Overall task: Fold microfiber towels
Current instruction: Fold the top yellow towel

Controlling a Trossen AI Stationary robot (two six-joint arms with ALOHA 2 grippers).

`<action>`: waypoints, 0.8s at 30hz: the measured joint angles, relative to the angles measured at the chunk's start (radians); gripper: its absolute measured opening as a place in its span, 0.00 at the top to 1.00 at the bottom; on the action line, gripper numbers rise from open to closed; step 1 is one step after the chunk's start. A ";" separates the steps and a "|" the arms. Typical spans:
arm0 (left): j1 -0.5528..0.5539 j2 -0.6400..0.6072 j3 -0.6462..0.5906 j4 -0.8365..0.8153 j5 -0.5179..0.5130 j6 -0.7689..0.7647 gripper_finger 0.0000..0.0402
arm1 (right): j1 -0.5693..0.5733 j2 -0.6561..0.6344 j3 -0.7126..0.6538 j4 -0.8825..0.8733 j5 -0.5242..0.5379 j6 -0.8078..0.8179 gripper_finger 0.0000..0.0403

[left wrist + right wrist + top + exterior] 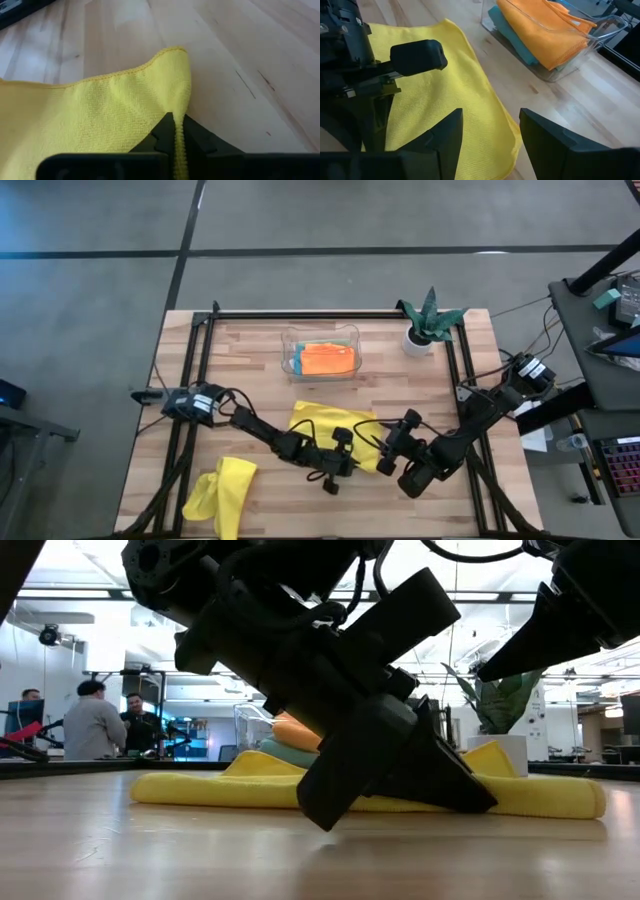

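your landmark is the clear plastic tray, which sits on the wooden table toward its far edge with a folded orange towel on top of a turquoise towel inside it; a sage green layer shows under the orange one from table height. the potted plant stands beside the tray, off to its right in the overhead view. just on the near side of the tray you have a yellow towel lying spread on the wood, and both arms have met over it. your left gripper is down at the edge of that towel farthest from the tray, and its jaws are clenched on the hem, with the yellow seam running up between the two fingers and a corner of cloth standing up beyond them. your right gripper hovers over the same towel's right side, nearer the tray, with its jaws spread apart and nothing between them; the yellow cloth lies below the gap. the second yellow towel lies bunched and crumpled well away from the tray, near the front left corner of the table, with neither gripper near it. people show in the room beyond the table.
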 joint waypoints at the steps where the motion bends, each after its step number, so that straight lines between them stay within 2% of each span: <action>1: 0.000 -0.001 0.001 -0.010 0.017 0.010 0.99 | 0.000 0.000 0.000 0.000 0.000 0.000 0.54; 11: -0.037 -0.020 0.002 -0.101 0.279 0.108 1.00 | 0.000 0.000 0.000 0.003 -0.006 0.002 0.54; 18: -0.115 -0.063 0.001 -0.222 0.304 0.140 1.00 | 0.005 0.000 -0.001 0.004 -0.017 -0.011 0.54; 24: -0.148 -0.098 0.001 -0.353 0.313 0.158 1.00 | 0.021 0.000 -0.002 0.085 -0.130 -0.154 0.54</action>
